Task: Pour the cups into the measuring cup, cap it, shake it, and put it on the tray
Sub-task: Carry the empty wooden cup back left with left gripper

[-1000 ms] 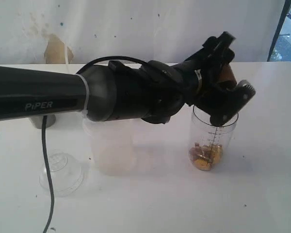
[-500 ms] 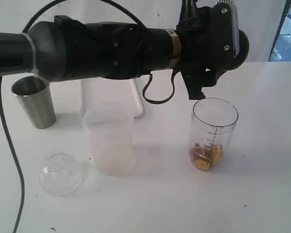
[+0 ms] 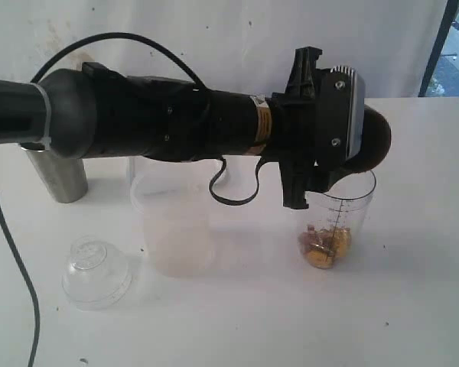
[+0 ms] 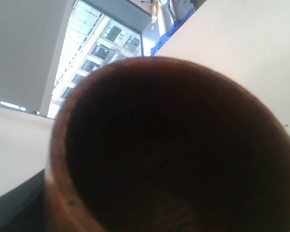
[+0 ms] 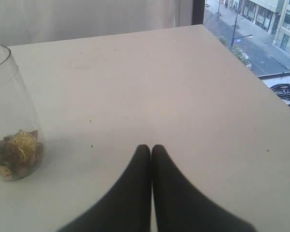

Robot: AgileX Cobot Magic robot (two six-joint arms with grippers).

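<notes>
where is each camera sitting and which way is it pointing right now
Exterior view: off the arms, facing across the white table to a wall; shows the left arm holding the wooden cup tipped over the measuring cup.
Left wrist view: on the left arm, looking straight into the wooden cup's mouth; no fingers clearly shown.
Right wrist view: wrist-mounted, low over the table, facing a window; shows the shut right gripper.
Shared: exterior and right wrist views both show the measuring cup.
</notes>
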